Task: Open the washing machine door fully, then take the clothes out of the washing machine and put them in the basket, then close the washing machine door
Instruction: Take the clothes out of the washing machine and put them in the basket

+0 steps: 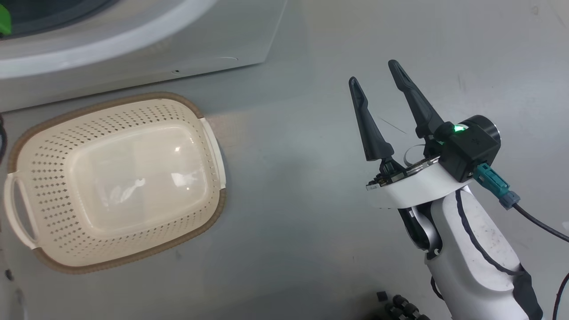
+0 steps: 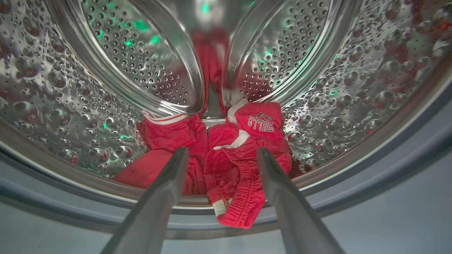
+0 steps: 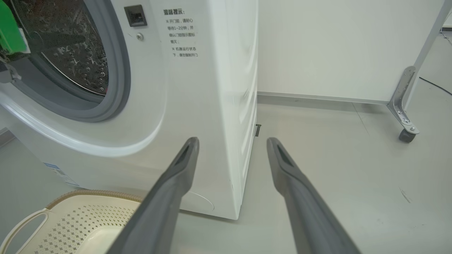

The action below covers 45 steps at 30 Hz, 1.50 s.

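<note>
The red clothes (image 2: 226,155) with white trim lie at the bottom of the steel drum, one part draped over the drum's front lip. My left gripper (image 2: 220,155) is open at the drum mouth, a finger on either side of the heap, holding nothing. The white washing machine (image 3: 197,106) stands with its grey-ringed opening (image 3: 116,88) uncovered; its door is out of view. The cream basket (image 1: 26,178) sits on the floor before the machine (image 1: 133,44), nothing in it. My right gripper (image 1: 375,73) hovers open above bare floor, right of the basket.
A white wall and a metal frame leg on a caster (image 3: 406,134) stand to the right of the machine. Grey floor (image 1: 311,222) spreads between the basket and my right arm. A green part (image 3: 10,31) of my left arm shows at the drum opening.
</note>
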### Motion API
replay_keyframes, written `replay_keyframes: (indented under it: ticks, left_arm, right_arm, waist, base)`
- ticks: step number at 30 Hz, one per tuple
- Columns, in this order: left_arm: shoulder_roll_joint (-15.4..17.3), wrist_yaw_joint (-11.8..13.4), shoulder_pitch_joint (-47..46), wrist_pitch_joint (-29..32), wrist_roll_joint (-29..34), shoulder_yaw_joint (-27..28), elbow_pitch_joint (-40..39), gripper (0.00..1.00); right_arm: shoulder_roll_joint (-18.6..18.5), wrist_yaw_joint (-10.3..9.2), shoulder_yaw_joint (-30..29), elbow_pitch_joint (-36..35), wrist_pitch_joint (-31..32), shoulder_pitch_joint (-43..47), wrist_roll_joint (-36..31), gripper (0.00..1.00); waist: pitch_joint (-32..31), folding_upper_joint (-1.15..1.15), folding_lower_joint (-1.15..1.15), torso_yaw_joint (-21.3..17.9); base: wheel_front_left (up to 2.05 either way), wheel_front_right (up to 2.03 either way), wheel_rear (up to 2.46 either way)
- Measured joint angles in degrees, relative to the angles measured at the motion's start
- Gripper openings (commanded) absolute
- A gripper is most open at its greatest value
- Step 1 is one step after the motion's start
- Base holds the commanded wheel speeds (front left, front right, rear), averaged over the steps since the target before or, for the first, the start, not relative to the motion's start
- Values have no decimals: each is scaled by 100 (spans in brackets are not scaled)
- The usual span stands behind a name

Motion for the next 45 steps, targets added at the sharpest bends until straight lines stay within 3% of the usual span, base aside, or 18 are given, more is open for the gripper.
replay_keyframes:
  ticks: [13, 24, 25, 26, 35, 45]
  left_arm:
    - [442, -38, -740, 280, 68, 46, 844, 100]
    - [523, -81, -1024, 670, 124, -49, 1471, 100]
    - [523, -81, -1042, 678, 133, -69, 1497, 41]
    - [523, -81, -1060, 681, 138, -79, 1526, 0]
    - [521, -85, -1165, 610, 172, -166, 1736, 0]
    - [396, -209, -1164, -21, 298, -311, 1845, 0]
  right_arm:
    - [0, -188, 174, -1, 0, -187, 214, 100]
    - [3, -287, 283, 44, 0, -254, 214, 100]
    - [3, -288, 289, 48, 0, -265, 214, 100]
    - [3, -288, 292, 52, 0, -274, 214, 100]
    - [3, -348, 308, 76, 0, -346, 210, 100]
    - [2, -386, 232, 159, 0, -347, 141, 100]
  waist:
    - [617, 0, 0, -684]
    - [697, 0, -1, -783]
    - [695, 0, -1, -782]
    - [693, 0, -1, -781]
    - [680, 0, -1, -771]
    - [571, 0, -1, -629]
  base:
    - [0, 0, 0]
    - [0, 0, 0]
    - [0, 0, 0]
    - [0, 0, 0]
    - [0, 0, 0]
    - [0, 0, 0]
